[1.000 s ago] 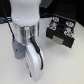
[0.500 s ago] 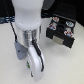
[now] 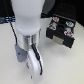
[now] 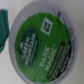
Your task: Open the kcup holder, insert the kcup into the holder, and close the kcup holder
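Observation:
The kcup (image 4: 44, 44) fills the wrist view from very close, showing its green lid with white lettering. It is hidden behind my arm in the exterior view. The kcup holder (image 3: 60, 34) is the black box at the exterior view's upper right, its grey front panel (image 3: 58, 41) facing the camera. Pale, reddish-topped pods (image 3: 61, 24) sit in round slots on its upper side. My arm's white and grey wrist (image 3: 29, 50) hangs over the table to the left of the holder. A finger shows at the wrist view's left edge.
The teal finger is beside the kcup in the wrist view. The pale table top (image 3: 65, 65) stretches in front of the holder. Dark cables (image 3: 6, 20) run at the exterior view's far left.

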You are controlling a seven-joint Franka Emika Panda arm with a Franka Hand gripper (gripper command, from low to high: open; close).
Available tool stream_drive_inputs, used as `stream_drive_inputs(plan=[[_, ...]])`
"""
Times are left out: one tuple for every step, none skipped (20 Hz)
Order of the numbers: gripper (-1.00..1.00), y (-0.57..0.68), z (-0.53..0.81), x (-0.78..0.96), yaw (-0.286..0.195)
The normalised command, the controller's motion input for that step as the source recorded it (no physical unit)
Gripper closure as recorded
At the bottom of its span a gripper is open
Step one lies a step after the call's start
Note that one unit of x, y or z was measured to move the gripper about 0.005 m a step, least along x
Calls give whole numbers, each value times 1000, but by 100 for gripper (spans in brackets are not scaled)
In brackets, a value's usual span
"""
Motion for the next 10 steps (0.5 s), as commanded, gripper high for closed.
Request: stream_drive_inputs(plan=[[100, 51, 66, 45, -25], [100, 35, 82, 45, -30], [100, 51, 86, 43, -26], [100, 77, 136, 47, -24], [100, 76, 166, 57, -27], [100, 100, 228, 82, -26], [100, 98, 244, 90, -28], [100, 55, 180, 94, -27], [100, 69, 210, 84, -28], [100, 80, 149, 57, -15]])
